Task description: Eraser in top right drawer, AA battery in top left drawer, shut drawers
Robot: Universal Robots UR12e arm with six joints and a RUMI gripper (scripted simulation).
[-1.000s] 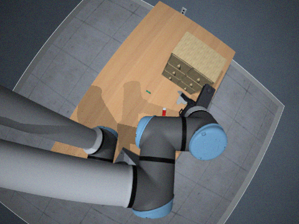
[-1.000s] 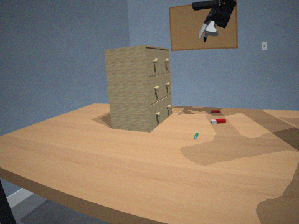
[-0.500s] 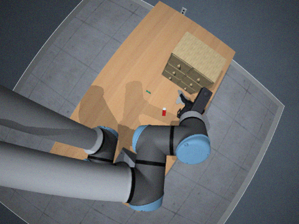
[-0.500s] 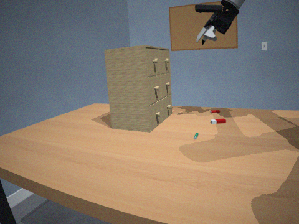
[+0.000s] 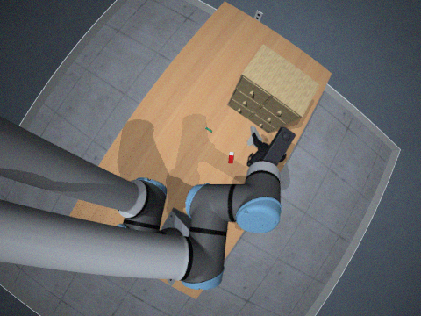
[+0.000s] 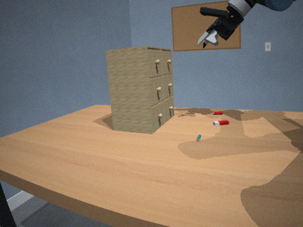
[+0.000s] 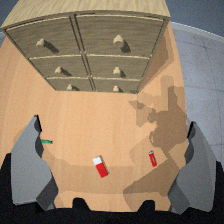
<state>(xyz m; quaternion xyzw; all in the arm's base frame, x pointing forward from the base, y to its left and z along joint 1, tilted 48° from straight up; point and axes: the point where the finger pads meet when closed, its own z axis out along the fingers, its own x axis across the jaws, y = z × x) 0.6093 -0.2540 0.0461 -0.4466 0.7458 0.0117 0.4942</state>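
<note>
Tool open and empty, high above the desk, facing the chest fronts.

My tool (image 6: 208, 39) has jaws spread wide, nothing between them. Chest (image 6: 132, 88) stands near the desk's far edge, all six drawers shut. Eraser (image 7: 100, 166), red with a white end, lies flat on the desk (image 6: 95, 164) well below the tool and roughly centred between the jaws; AA battery (image 7: 46, 141), green, lies off toward the left jaw. A second small red item (image 7: 152, 158) stays put. Eraser looks light, rubbery, grippy: pinch across its long sides. Battery looks stiff, smooth, likely to roll: take it across the barrel, mid-length.
</note>
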